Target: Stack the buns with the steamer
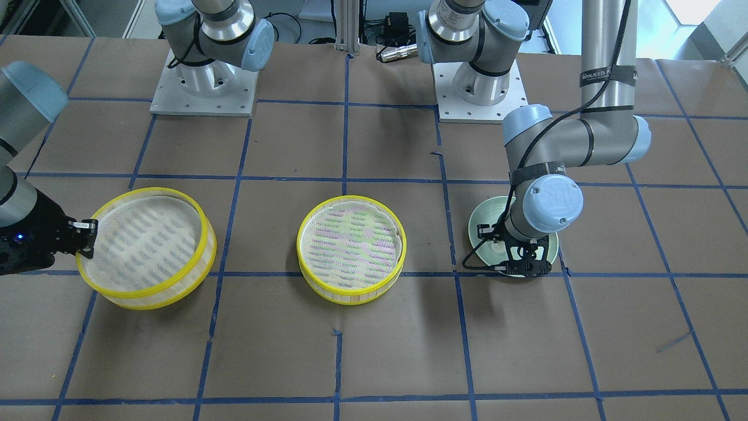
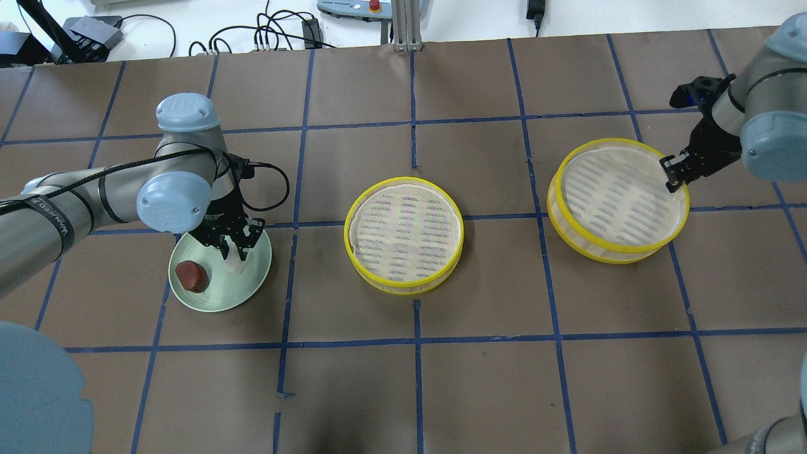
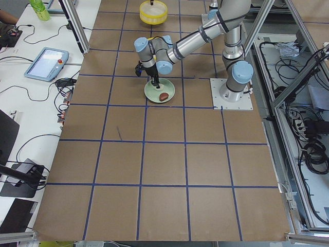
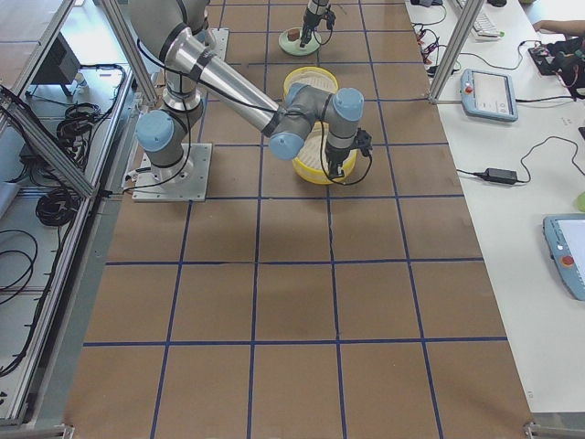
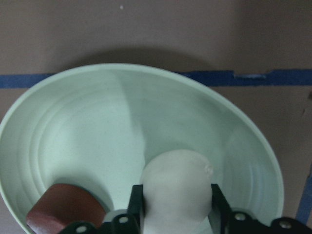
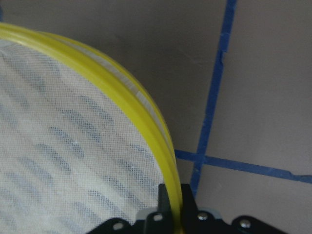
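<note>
The white bun is sitting closest to the lens, and the left claw is clenching it from both sides within the pale green plate. The reddish-brown bun is lying just beside it, nearer the plate's left rim. The right claw is pinching the yellow rim of the right steamer tray, which is seeming to tilt. The middle steamer tray is resting flat on the bench, with wide gaps of bench separating it from the plate and the right tray.
</note>
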You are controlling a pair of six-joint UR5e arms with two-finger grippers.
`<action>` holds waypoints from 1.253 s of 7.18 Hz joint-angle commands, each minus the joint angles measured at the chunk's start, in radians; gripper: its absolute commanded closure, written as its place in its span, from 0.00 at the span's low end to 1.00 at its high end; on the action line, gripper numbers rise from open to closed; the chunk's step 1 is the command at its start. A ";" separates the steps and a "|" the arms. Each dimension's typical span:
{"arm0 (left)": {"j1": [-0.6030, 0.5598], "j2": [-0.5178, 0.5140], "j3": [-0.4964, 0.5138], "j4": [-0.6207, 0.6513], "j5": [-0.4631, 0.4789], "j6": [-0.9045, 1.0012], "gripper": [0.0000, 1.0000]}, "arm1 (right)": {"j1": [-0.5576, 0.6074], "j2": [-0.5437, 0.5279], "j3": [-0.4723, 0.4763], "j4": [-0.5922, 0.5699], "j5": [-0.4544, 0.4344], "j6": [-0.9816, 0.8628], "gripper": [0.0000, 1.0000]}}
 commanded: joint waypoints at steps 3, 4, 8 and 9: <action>-0.114 0.202 0.081 -0.137 -0.114 -0.207 1.00 | 0.175 -0.033 -0.028 0.074 0.060 0.202 0.95; -0.183 0.204 0.133 -0.170 -0.172 -0.331 1.00 | 0.175 -0.031 -0.028 0.074 0.060 0.202 0.95; -0.372 -0.008 0.148 0.117 -0.338 -0.612 0.81 | 0.175 -0.031 -0.020 0.065 0.063 0.202 0.94; -0.375 -0.027 0.137 0.132 -0.329 -0.611 0.01 | 0.175 -0.030 -0.020 0.065 0.062 0.202 0.94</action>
